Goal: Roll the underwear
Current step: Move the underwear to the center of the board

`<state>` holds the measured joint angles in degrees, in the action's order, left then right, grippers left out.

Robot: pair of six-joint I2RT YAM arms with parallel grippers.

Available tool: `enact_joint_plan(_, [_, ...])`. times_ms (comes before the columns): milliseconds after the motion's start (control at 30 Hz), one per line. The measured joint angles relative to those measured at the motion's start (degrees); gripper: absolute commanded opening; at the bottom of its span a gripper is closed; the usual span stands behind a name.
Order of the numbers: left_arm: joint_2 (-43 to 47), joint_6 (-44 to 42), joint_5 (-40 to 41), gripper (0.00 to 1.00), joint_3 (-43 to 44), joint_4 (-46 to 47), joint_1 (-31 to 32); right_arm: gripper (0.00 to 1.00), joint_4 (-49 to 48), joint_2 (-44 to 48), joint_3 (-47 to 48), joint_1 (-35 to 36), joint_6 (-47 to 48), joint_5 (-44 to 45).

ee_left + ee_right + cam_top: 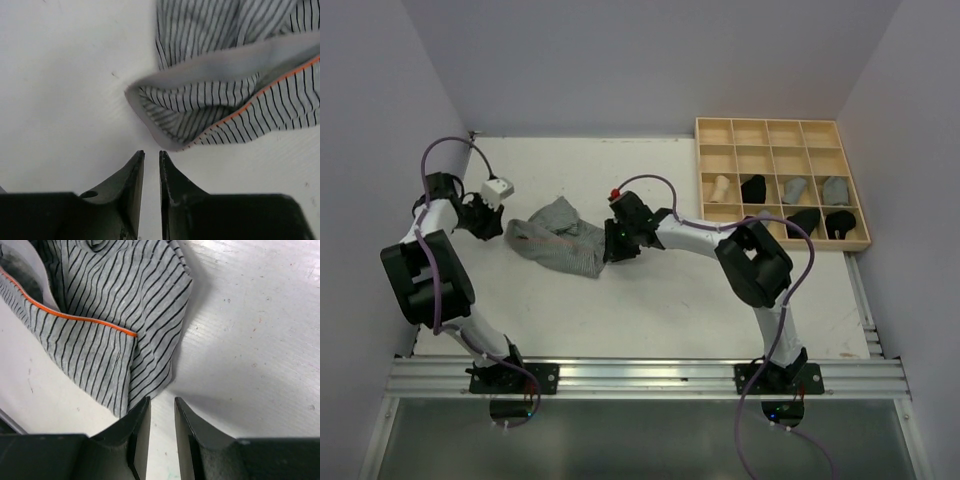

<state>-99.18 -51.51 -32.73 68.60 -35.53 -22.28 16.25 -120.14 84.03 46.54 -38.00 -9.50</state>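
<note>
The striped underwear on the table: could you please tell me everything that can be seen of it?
The striped underwear is soft grey knit cloth with thin dark stripes, a plain pale waistband and an orange-piped seam. It lies crumpled and unrolled on the white table between the arms. The left gripper sits short of it; the right gripper is at one corner, jaws holding nothing.

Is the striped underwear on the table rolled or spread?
Spread, loosely crumpled: striped underwear lies flat on the table, no roll formed.
</note>
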Motion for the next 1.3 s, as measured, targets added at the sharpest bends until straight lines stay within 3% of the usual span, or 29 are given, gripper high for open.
enact_joint_plan(67, [1.16, -3.39, -0.15, 0.36, -3.87, -0.11, -1.73, 0.29, 1.40, -0.13, 2.19, 0.00, 0.72, 0.13])
enact_joint_plan(167, [1.33, -7.39, -2.03, 0.44, -6.21, -2.10, -3.17, 0.29, 3.85, -2.25, 10.45, 0.00, 1.64, -0.17])
enact_joint_plan(333, [1.53, -11.54, -8.22, 0.47, -4.11, -6.82, -6.05, 0.31, 2.36, -4.39, 18.69, 0.00, 3.37, -2.29])
enact_joint_plan(567, [-1.64, -11.58, -13.18, 0.54, 8.22, -10.40, -9.01, 0.34, 4.13, -7.02, 18.49, 0.00, 3.41, -3.52])
enact_joint_plan(1000, [-5.22, -1.46, -13.62, 0.57, 9.09, -4.24, -8.46, 0.36, 3.69, -10.05, 14.10, 0.00, -0.35, -4.28])
enact_joint_plan(1300, [-7.82, 2.95, -5.68, 0.56, 9.35, 2.34, -0.92, 0.18, 0.79, -10.78, 13.35, 0.04, -0.48, -6.67])
